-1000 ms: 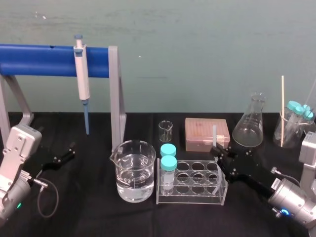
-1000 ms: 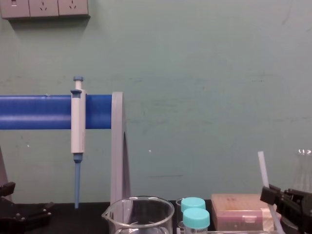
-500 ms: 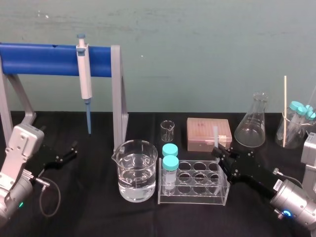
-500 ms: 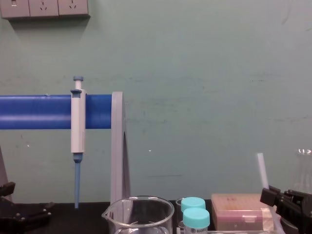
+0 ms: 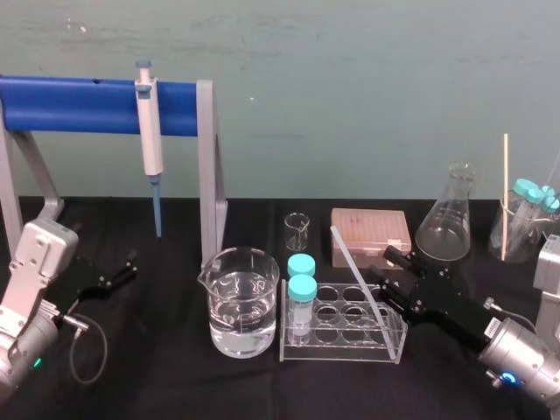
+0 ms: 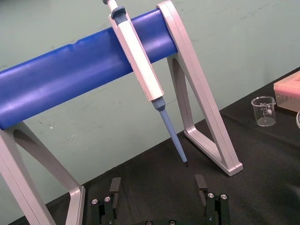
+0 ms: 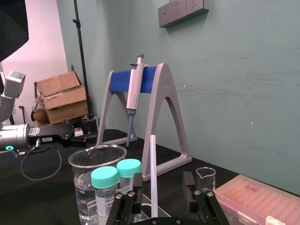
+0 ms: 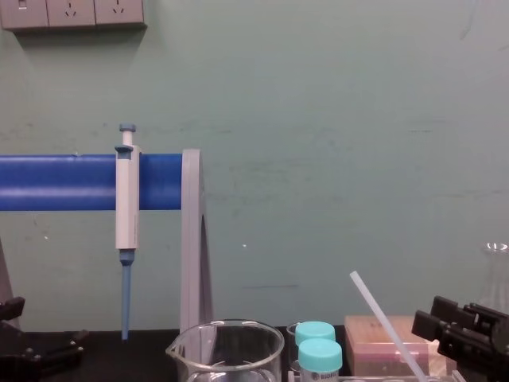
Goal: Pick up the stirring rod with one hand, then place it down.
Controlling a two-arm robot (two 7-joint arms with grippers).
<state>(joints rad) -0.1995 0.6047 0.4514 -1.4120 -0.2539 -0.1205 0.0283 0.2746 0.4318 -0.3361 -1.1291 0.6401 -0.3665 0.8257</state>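
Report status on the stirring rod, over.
Right hand open at the tube rack, stirring rod just beyond its fingertips. Rod leans in the rack, tip tilted left. Left hand open, parked. Capped tubes alongside.

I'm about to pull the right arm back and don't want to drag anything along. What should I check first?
1. Right hand open: ok.
2. Stirring rod clear of both fingers: ok, it stands just beyond their tips, untouched.
3. Rod supported: ok, it leans tilted in the test tube rack.
4. Rod's lower end seated firmly: cannot tell.
5. Left hand parked open, away from the rack: ok.
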